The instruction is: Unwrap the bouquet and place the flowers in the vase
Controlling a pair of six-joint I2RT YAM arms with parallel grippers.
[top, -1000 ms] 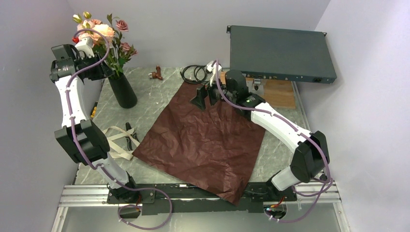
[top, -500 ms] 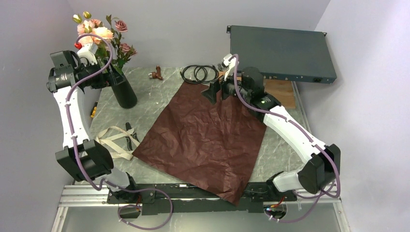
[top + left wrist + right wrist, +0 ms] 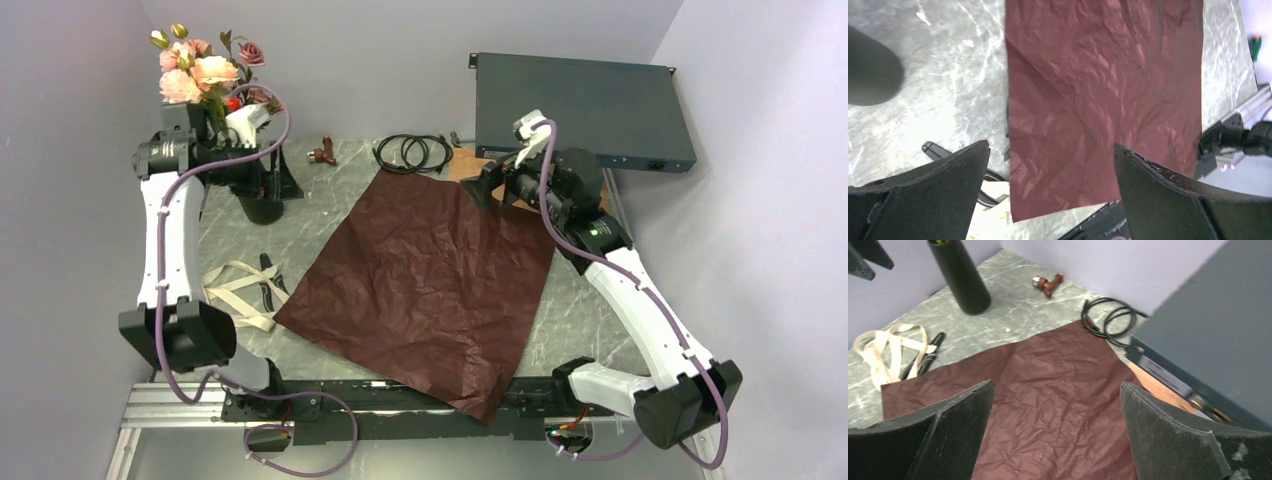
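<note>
Flowers (image 3: 205, 70) in vase (image 3: 260, 209); L gripper (image 3: 273, 183) just beside vase, jaws spread, empty; R gripper (image 3: 497, 185) likewise, well apart.

Overhead view: bright, flat, diffuse light, sharp throughout. The maroon paper (image 3: 425, 290) shows only fine crease shading, and shadows on the surface (image 3: 330, 190) left of it are soft. Left wrist view: white glare streaks on the marble left of the paper, the vase (image 3: 870, 70) there is out of focus, and the corner right of the paper is blown out. Left hand (image 3: 1050, 150) and right hand (image 3: 1057, 385) fingers are sharp, close to the lens. Right wrist view: the grey case (image 3: 1213, 340) right of the paper is blurred.
</note>
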